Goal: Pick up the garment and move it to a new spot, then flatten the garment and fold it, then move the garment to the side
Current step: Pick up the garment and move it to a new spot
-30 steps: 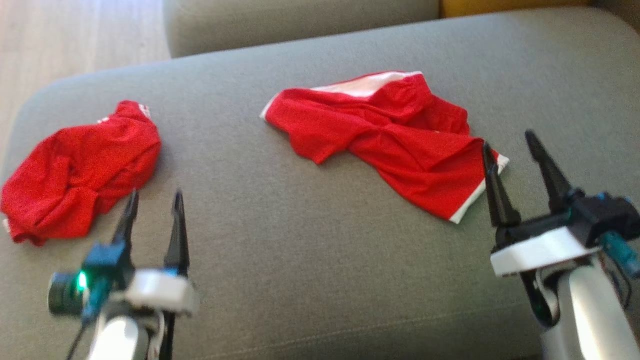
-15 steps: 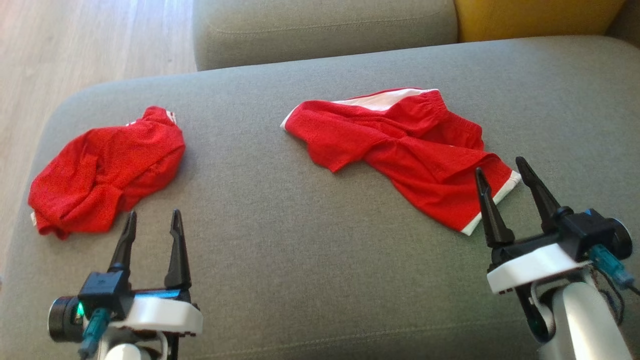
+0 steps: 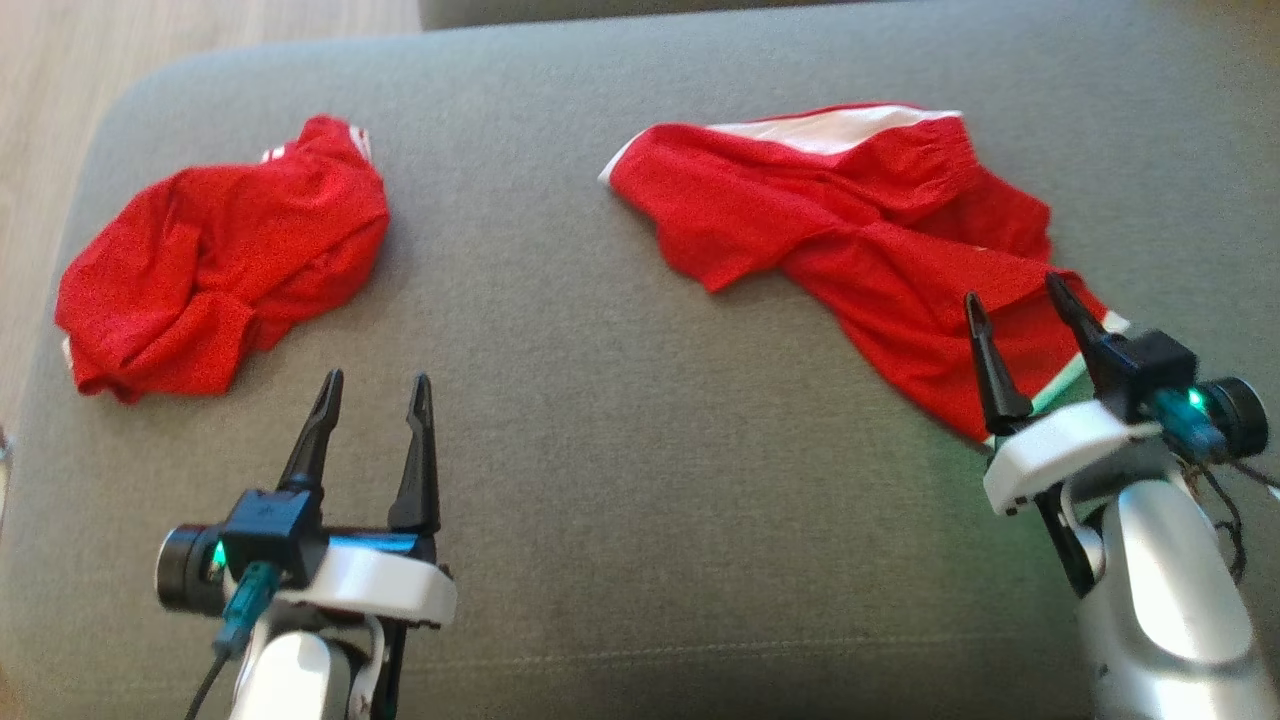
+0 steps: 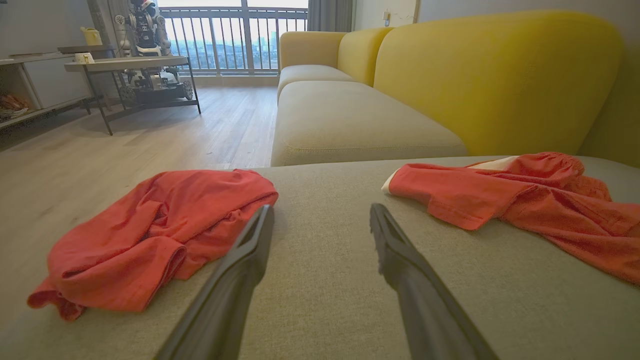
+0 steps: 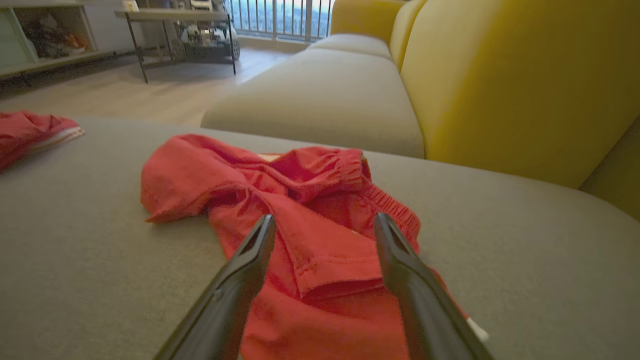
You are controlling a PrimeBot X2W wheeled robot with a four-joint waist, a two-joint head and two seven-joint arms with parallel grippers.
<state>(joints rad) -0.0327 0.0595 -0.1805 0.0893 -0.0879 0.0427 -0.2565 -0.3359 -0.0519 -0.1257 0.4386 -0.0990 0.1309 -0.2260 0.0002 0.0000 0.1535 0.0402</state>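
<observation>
Left end effector: spread fully wide, nothing in it. It sits low over the bare grey sofa cushion, front-left in my head view. In the left wrist view both fingers point out across the cushion, with just seat fabric between them.

Right end effector: also wide open, empty. From the head view its tips sit over the near right, white-edged corner of the spread red garment. In the right wrist view the two fingers straddle a folded ridge of that cloth. I can't tell if the tips touch it. Not clamped on it.

Spread red garment: on the right half of the cushion, mostly flat but wrinkled. One leg angles off to the left. Gathered waistband is on the far side, with a white panel along the far edge. Looks like shorts.

Bunched red garment: left part of the same cushion, close to its left edge, crumpled in a heap. White stripes show at its far end. It is well apart from the spread one, bare cushion between them. It lies ahead and left of my left end effector, apart from it.

Beyond the cushion: a second grey seat, yellow backrest, wooden floor off to the left, balcony railing at the far end of the room.
</observation>
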